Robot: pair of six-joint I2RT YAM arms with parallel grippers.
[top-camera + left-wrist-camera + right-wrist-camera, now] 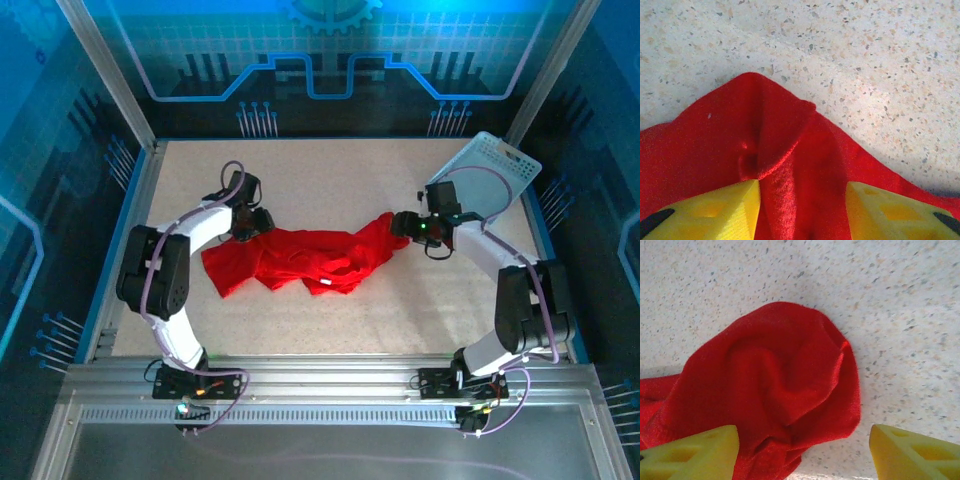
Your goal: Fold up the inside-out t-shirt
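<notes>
The inside-out t-shirt (300,260) lies crumpled in a long red heap across the middle of the table. My left gripper (252,225) is down at its upper left end. In the left wrist view the yellow fingers (725,212) stand apart, with a raised ridge of the t-shirt (775,150) between them, so the left gripper (802,202) is open. My right gripper (402,226) is at the cloth's right tip. There a rounded red corner of the t-shirt (775,370) lies between the spread fingers (915,452), nearer the left one. The right gripper (804,445) is open.
A light blue mesh basket (490,175) leans tilted at the back right corner, just behind the right arm. Speckled tabletop (330,180) surrounds the cloth. Blue side rails and metal posts fence the table.
</notes>
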